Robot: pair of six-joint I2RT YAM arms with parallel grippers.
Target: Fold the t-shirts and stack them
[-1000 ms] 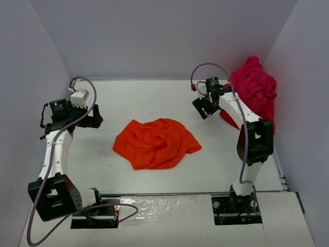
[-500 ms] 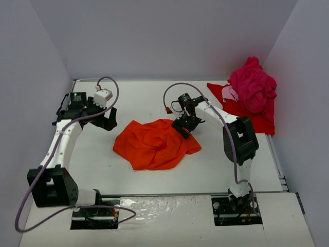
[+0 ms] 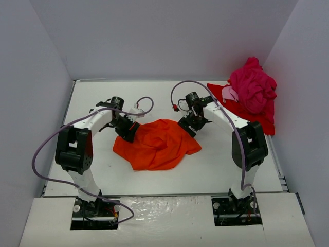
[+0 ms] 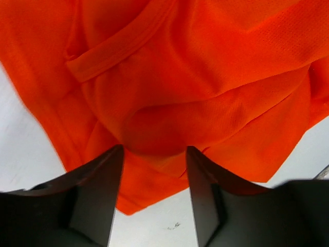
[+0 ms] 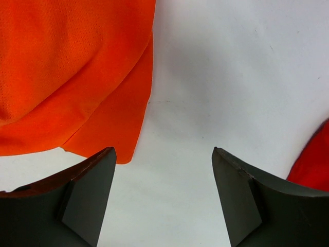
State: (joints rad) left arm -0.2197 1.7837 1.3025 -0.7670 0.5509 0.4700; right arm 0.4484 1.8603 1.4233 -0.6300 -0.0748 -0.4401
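The orange-red t-shirt [image 3: 157,144] lies crumpled in the middle of the table. My left gripper [image 3: 127,128] is down at its upper left edge. In the left wrist view a corner fold of the orange t-shirt [image 4: 169,77] sits between the dark fingers [image 4: 97,195], which stand partly apart, so the left gripper [image 4: 154,149] is open. My right gripper [image 3: 189,125] is at the shirt's upper right edge, open [image 5: 162,150] over bare table, with the orange hem [image 5: 103,103] just left of it. A magenta-pink t-shirt [image 3: 253,85] is heaped on a red t-shirt [image 3: 247,112] at the far right.
Grey walls close in the white table [image 3: 103,164] on the left, back and right. An edge of the red t-shirt [image 5: 313,164] shows at the right of the right wrist view. Purple cables loop above both arms.
The left arm has swung right from the table's left side onto the orange shirt's edge, its jaws narrowing. The right arm came from the pile to the shirt's upper right edge.
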